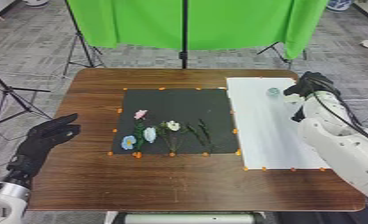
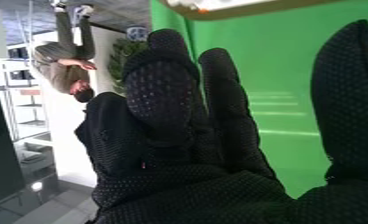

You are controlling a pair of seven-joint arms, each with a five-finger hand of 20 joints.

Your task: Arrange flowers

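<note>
The right hand (image 1: 314, 85) is hanging at the far right, thumb and fingers apart, gripping nothing; the small glass vessel (image 1: 273, 92) is sitting just left of it on the white sheet (image 1: 276, 132), so a leftward sweep risks toppling it. The flowers (image 1: 149, 134) are lying close together on the black mat (image 1: 167, 104), so a wide grasp could be snagging two stems. At near left, the left hand (image 1: 52, 134) is resting with loose, uncurled fingers.
</note>
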